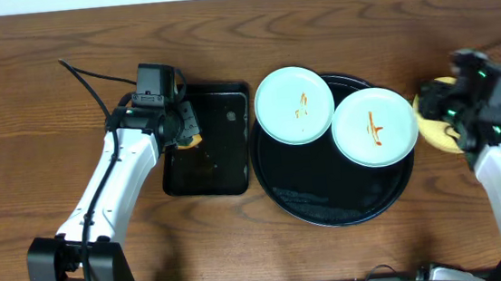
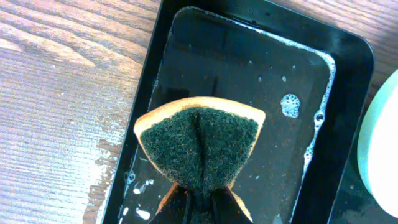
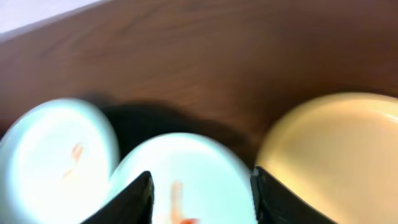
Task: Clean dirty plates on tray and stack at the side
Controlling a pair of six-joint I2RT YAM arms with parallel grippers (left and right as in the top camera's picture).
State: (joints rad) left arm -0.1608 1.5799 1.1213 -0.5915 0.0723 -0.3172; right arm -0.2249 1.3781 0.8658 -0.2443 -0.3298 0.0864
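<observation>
**Table**. Bare wood. White suds lie on it beside the wash tray. Hazard: a wet sponge carried across would likely drip more and leave the stacking side slick.

**Round tray**. Black, low rim, mid-table, wet sheen on its near floor. Hazard: a wet floor probably gives plates little grip.

**Wash tray**. Black, rectangular, just left of the round tray, holding shallow soapy water.

**Right blue-green plate**. On the round tray's far right, reaching over the rim. One orange-red smear. Nothing holds it. Hazard: pressed off-centre it may rock on the rim or skate.

**Left blue-green plate**. On the tray's far left, also over the rim, its edge meeting the right plate. Which one overlaps cannot be told. Smeared. Hazard: scrubbing either plate may shove the other.

**Yellow plate**. On the table just right of the round tray, partly under the right arm. No smear shows. Hazard: a sweep of that arm could knock it.

**Sponge**. Green scouring face, yellow back, folded, over the wash tray.

**Left claw**. Clenched on the sponge's lower edge. Hazard: so narrow a pinch may let the sponge twist or pull free under scrubbing.

**Right claw**. Fingers spread, grasping nothing, above the right plate. The view is blurred. Hazard: a misjudged descent could strike a rim and flip the plate.
</observation>
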